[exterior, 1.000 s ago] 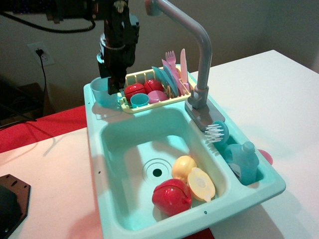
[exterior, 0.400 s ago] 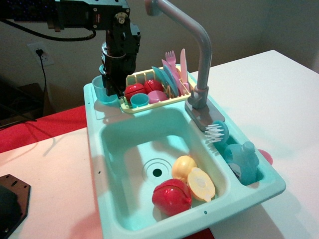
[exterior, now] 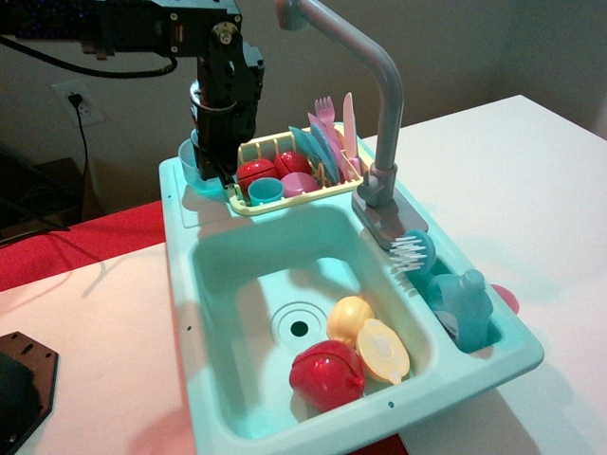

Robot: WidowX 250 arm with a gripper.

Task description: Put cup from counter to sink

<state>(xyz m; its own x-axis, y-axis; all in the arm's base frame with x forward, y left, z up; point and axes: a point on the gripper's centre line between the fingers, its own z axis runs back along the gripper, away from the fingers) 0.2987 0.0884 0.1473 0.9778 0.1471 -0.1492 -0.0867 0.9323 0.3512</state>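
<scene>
Observation.image: your gripper [exterior: 214,169], clamped on the cup [exterior: 196,167], has lifted it off the counter [exterior: 186,210] in the past second and tilted it beside the yellow dish rack [exterior: 285,190], meaning the pickup looks done and the carry to the sink [exterior: 228,313] remains.

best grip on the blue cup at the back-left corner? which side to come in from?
Grip the rim wall of the cup from straight above, one finger inside, one outside. It is tilted and open-topped in the gripper, with the rack close on its right, so a side approach looks cramped. The gripper is already there.
</scene>
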